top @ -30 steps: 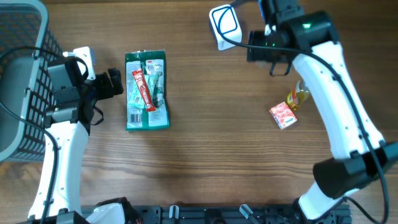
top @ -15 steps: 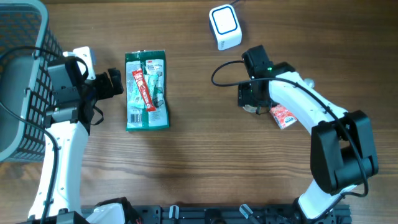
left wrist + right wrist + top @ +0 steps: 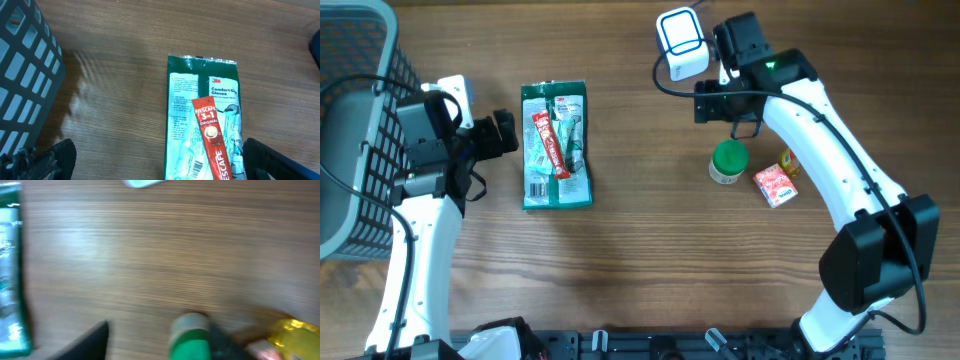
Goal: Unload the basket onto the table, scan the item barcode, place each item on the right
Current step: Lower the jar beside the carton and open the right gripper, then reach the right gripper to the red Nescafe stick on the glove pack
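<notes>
From overhead, the white scanner [image 3: 680,42] sits at the upper middle of the frame. The right tool [image 3: 722,108] hangs just below it, over bare worktop [image 3: 640,250]. A green-lidded can [image 3: 727,162] stands upright lower down, apart from that tool, with a small red box [image 3: 776,185] and a yellow bottle [image 3: 789,158] just to its right. At the left, the left tool [image 3: 508,133] hovers just beside a green glove pack [image 3: 545,190] that carries a red coffee sachet [image 3: 549,143]. A dark basket [image 3: 360,100] fills the upper left corner.

The left wrist view shows that tool's fingers spread wide at the lower corners, gripping nothing. The pack lies between them on the wood, with the sachet across it.

The right wrist view is blurred. Its fingers stand apart at the bottom edge, pinching nothing. The can shows low between them, resting on the wood.

My reading is that no item is held, the right tool having just set the can down, and it is now moving off. The next move calls for leaving the can and lowering the right tool around another item, closing on its sides, and carrying it up to the scanner with the barcode facing it; where that barcode sits I cannot tell
</notes>
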Controlling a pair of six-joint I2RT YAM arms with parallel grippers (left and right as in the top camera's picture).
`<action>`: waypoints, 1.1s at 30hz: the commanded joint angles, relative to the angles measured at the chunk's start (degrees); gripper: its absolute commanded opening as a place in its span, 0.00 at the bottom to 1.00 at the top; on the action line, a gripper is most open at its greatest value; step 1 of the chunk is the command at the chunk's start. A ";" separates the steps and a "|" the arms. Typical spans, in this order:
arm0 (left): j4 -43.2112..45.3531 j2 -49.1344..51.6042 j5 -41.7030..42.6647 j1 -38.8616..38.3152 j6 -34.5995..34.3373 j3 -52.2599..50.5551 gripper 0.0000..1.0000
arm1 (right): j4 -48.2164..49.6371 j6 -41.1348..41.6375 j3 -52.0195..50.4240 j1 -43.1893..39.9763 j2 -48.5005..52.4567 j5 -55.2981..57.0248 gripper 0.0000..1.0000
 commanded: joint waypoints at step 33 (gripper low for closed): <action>0.13 0.17 0.24 0.26 0.44 0.44 1.00 | -0.20 9.14 -19.06 6.82 0.24 26.71 0.11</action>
